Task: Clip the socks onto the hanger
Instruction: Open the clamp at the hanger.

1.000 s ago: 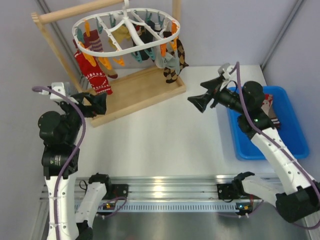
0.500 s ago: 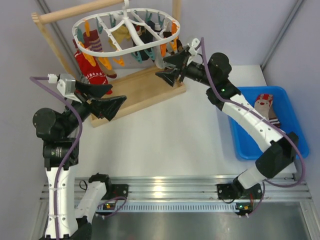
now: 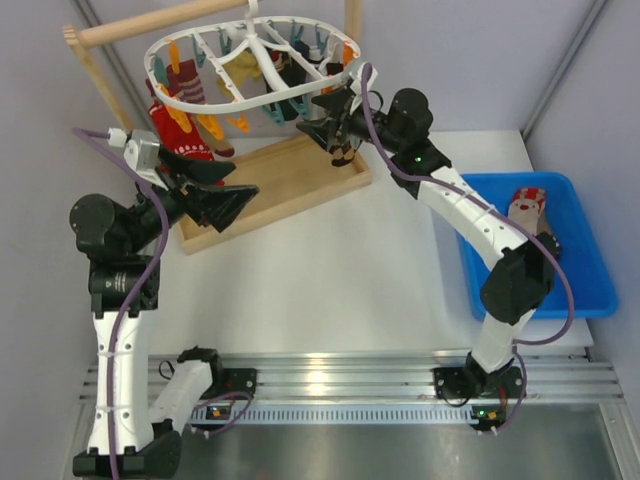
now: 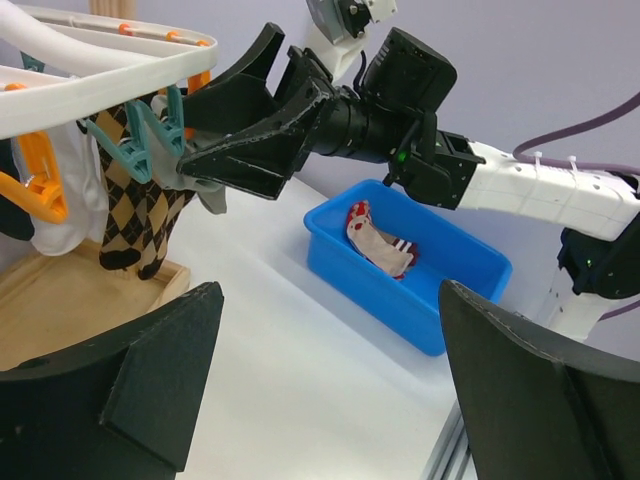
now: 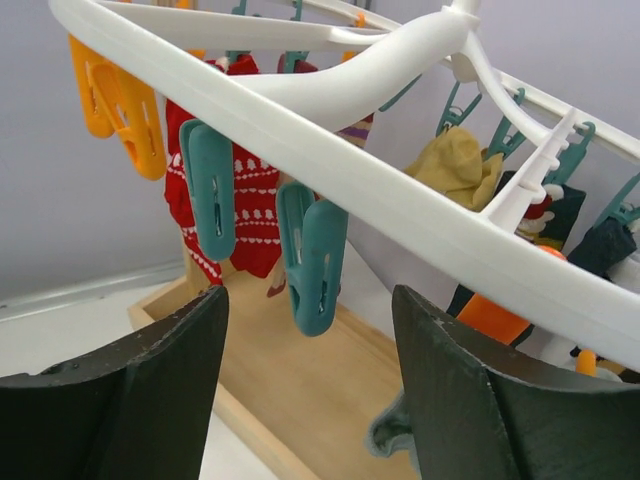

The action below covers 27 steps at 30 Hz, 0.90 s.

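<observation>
The white oval hanger [image 3: 250,62] hangs from a wooden rod, with orange and teal pegs. Several socks are clipped to it: red patterned [image 3: 190,150], argyle [image 3: 350,120], yellow and dark ones. My right gripper [image 3: 312,112] is open and empty at the hanger's front right rim. In the right wrist view [image 5: 310,390] a bare teal peg [image 5: 312,255] hangs just above its jaws, under the rim [image 5: 330,150]. My left gripper [image 3: 240,185] is open and empty over the wooden tray, pointing right [image 4: 325,300]. One more sock [image 3: 527,207] lies in the blue bin [image 3: 590,262].
The light wooden frame's tray [image 3: 275,185] stands under the hanger at the back left. A grey sock [image 5: 395,435] hangs beside my right finger. The blue bin also shows in the left wrist view [image 4: 440,300], with the sock [image 4: 378,240] inside.
My right arm has swung from beside the blue bin to the hanger's front right rim. My left gripper has lifted and turned to the right, its jaws still wide open.
</observation>
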{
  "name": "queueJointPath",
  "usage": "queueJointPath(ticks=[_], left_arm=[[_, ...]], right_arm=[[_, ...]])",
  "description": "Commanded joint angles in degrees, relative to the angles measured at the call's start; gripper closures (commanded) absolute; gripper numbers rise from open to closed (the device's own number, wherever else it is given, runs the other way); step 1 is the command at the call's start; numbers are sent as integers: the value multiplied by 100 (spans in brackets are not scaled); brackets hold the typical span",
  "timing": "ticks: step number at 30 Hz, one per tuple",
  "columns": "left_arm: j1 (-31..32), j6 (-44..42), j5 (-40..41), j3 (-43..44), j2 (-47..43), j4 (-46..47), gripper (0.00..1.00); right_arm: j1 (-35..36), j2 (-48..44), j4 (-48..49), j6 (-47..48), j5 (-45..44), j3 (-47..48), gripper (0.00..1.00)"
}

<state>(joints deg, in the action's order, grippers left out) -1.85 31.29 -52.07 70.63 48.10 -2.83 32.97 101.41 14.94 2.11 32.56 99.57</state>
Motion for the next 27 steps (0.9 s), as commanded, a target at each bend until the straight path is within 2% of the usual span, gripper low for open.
queueJointPath(ticks=[1, 6, 8, 9, 13, 14, 15, 16, 17, 18, 19, 21, 24, 27], left_arm=[[9, 228, 92, 267, 217, 503, 7], [79, 395, 662, 714, 621, 485, 9], [158, 413, 943, 1125, 955, 119, 9], [202, 326, 1049, 1285, 1078, -32, 9], [1385, -350, 1779, 1980, 1684, -1017, 7], [1615, -456, 2171, 2094, 1755, -1244, 6], [1844, -622, 2419, 2156, 1808, -1359, 5], [2194, -667, 2560, 2200, 1930, -1404, 5], [2319, -703, 2658, 2288, 1984, -1465, 5], [2442, -616, 3094, 2332, 2045, -1596, 4], [2574, -528, 3281, 2367, 2142, -1667, 5], [2593, -161, 3902, 2534, 2343, -2035, 7], [2593, 270, 4310, 2737, 2485, -2257, 9], [2681, 316, 4776, 2938, 2626, -2239, 11]], right_arm=[[78, 143, 387, 97, 14, 405, 36], [95, 353, 369, 18, 49, 581, 50], [122, 371, 369, 26, 32, 625, 53], [131, 371, 361, 26, 14, 643, 58], [253, 336, 247, 158, -126, 722, 71], [288, 293, 212, 210, -240, 722, 73], [341, 257, 176, 237, -319, 713, 81], [376, 222, 132, 272, -390, 696, 84], [394, 152, 54, 351, -503, 678, 87], [464, 125, 27, 386, -600, 626, 97], [491, 64, 9, 404, -697, 599, 100], [552, 2, 0, 413, -900, 511, 100], [605, -68, -52, 413, -1189, 449, 100], [605, -147, -53, 378, -1243, 336, 100]])
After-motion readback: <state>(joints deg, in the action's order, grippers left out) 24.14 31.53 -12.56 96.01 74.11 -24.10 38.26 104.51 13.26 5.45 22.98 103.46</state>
